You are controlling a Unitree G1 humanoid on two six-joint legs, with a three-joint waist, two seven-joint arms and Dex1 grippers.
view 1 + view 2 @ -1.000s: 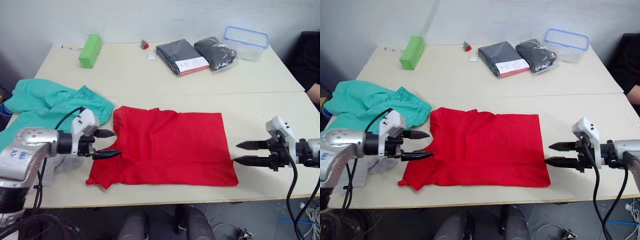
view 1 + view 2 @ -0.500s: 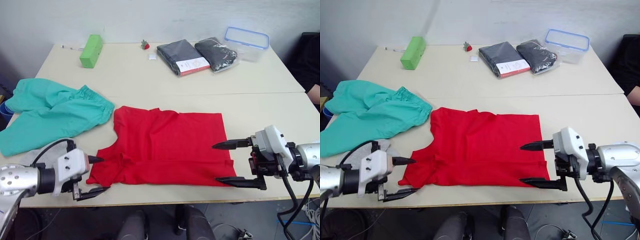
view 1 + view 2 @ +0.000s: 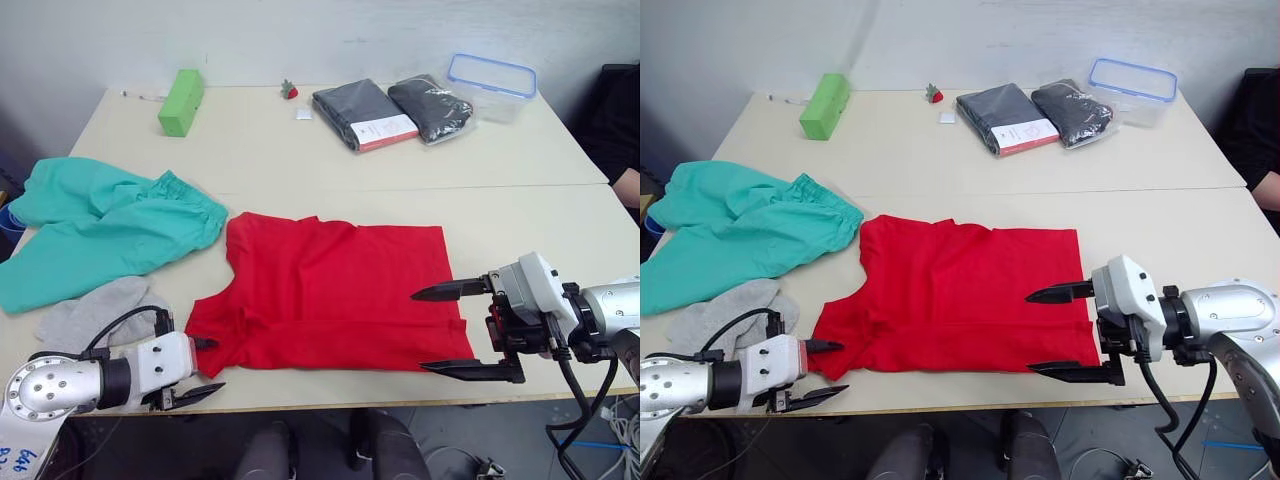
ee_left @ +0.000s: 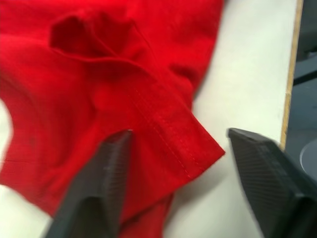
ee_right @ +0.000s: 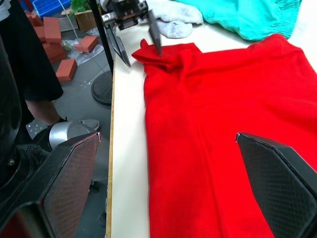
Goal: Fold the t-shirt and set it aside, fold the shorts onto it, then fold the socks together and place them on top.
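At table's 6 o'clock edge, small red cotton t-shirt (image 3: 335,295) looks light, limp: left gripper (image 3: 203,367) and right gripper (image 3: 452,330), both spread and empty, should pinch sleeve hem and bottom corner.

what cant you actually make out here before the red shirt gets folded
- Label on the dark packaged garments: head views, print too small to read.
- Shorts: left eye view, near leg cut off by the picture's edge.
- T-shirt: left wrist view, blurred and partly behind that gripper's fingers.
- Person: head views, cut off at the edge.
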